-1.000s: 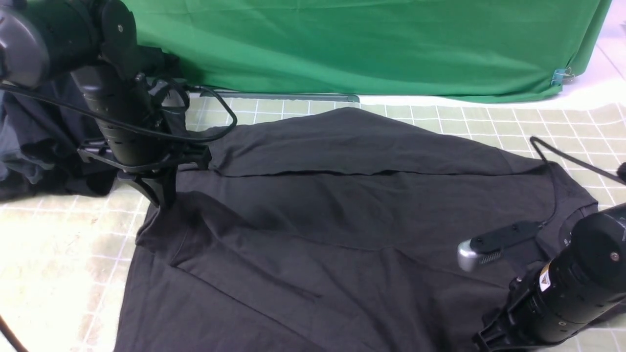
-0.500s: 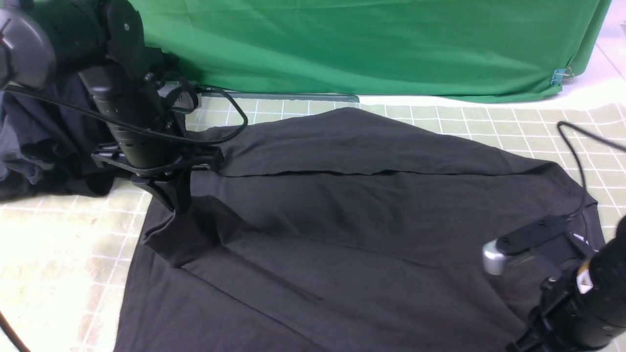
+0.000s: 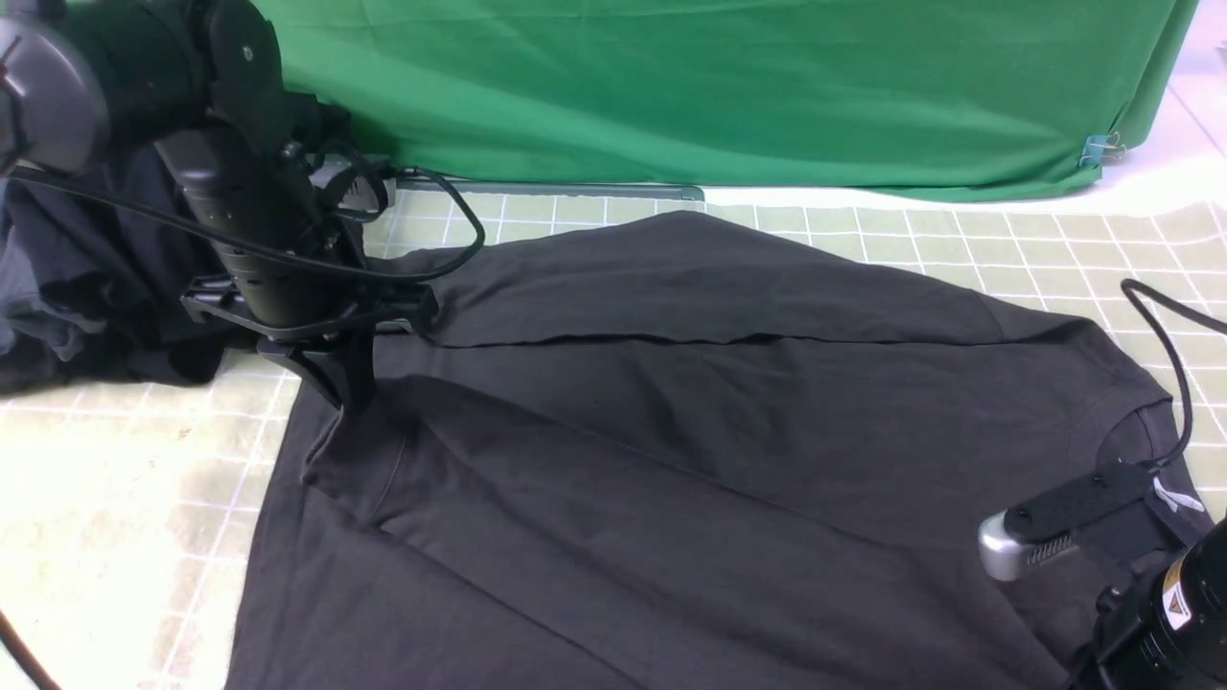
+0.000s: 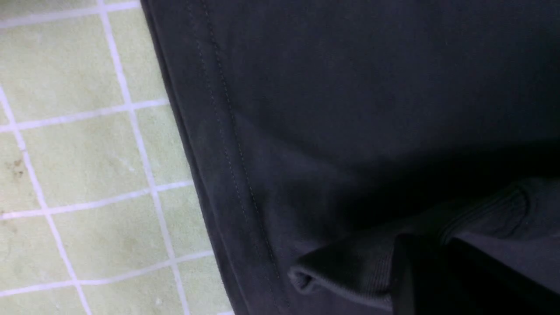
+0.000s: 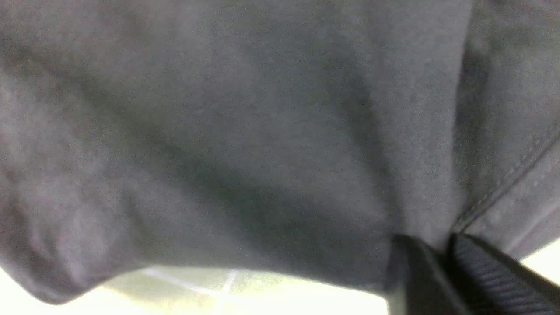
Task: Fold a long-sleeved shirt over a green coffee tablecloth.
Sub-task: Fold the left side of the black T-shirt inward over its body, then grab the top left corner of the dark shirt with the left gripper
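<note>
Nearest, at the lower right edge of the front view, the right arm reaches in low over the collar end of the long-sleeved shirt. Its pincer is out of sight there. In the right wrist view, the right gripper has its jaws drawn narrow, with a fold of the grey fabric pinched between them. That fold is raised enough that pale checked cloth shows underneath. The shirt lies spread across the middle of the green coffee tablecloth, its hem end toward the robot's left and its collar toward the right, where a small white label shows. One sleeve runs diagonally over the body. Farther back on the left, the left gripper points straight down, its jaws closed on the shirt. The left wrist view shows a ribbed cuff bunched at the fingers, beside the stitched hem. Beyond that, the other sleeve lies folded flat along the far side of the body. A black cable curves over the cloth at the right. A bundle of dark garments sits at the far left behind the arm. A plain bright green sheet hangs across the back.
</note>
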`<state>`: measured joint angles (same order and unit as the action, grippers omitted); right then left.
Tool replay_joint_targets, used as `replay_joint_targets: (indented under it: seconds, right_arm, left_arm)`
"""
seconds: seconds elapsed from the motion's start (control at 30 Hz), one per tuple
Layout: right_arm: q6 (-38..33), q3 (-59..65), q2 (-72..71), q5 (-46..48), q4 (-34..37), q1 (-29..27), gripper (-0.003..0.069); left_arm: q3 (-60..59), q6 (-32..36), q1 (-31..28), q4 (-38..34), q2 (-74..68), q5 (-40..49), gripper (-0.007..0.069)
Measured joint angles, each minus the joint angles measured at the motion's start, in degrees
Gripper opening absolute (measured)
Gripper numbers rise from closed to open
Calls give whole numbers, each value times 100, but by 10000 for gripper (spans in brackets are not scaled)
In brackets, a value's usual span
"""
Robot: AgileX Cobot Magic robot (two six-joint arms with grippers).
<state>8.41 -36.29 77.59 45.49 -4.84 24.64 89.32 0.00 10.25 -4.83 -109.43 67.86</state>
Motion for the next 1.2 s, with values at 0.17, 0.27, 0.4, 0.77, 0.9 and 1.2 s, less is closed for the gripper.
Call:
replay_joint_targets:
  seconds: [0.17,0.27,0.4,0.77,0.9,1.2]
  right_arm:
    - [-41,0,-7,-11,-38,0,386]
    - [-71,0,-128,-5,-56,0,456]
    - [-71,-5,-512,1,-56,0,436]
    - [139,-5,-2004,0,-50,0,388]
    - [164,-5,-2202,6,-50,0,388]
    - [115,-5,-2218,10,-45,0,388]
  left_arm:
    - [0,0,0,27,0,-18,61]
    - [0,0,0,276,0,-62,189]
    - [0,-59,0,616,0,-67,356]
    - [0,-1471,-11,679,-259,-1938,549]
    - [135,-1823,-123,605,-725,-2422,519]
    - [881,-1930,-281,655,-1572,-2606,496]
